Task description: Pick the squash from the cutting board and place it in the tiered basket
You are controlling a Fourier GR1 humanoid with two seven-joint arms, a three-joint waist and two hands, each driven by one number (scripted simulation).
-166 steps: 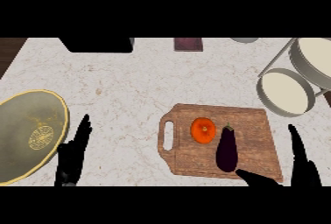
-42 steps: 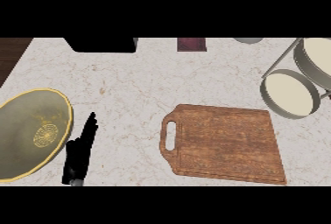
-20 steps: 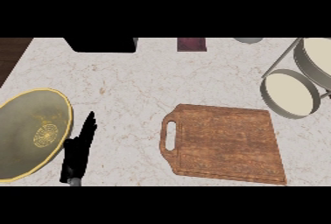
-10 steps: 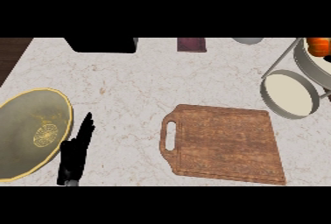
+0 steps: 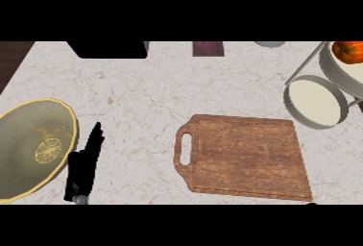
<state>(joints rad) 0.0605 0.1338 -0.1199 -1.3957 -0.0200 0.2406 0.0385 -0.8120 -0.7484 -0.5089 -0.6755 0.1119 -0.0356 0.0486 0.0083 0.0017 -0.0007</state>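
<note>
Brown wooden cutting board point(image 5: 245, 161) bare; round orange squash point(image 5: 347, 50) sits up-right of board in the white wire tiered basket point(image 5: 286, 98); placement looks done. My left hand point(image 5: 83, 166) rests left of board, fingers straight, together; right hand unseen.

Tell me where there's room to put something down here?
The cutting board is bare. Open counter lies between it and the left hand, and in the wide stretch above both. It is crowded at the right, by the tiered basket with the squash, and at the left, where the hand rests beside the plate.
</note>
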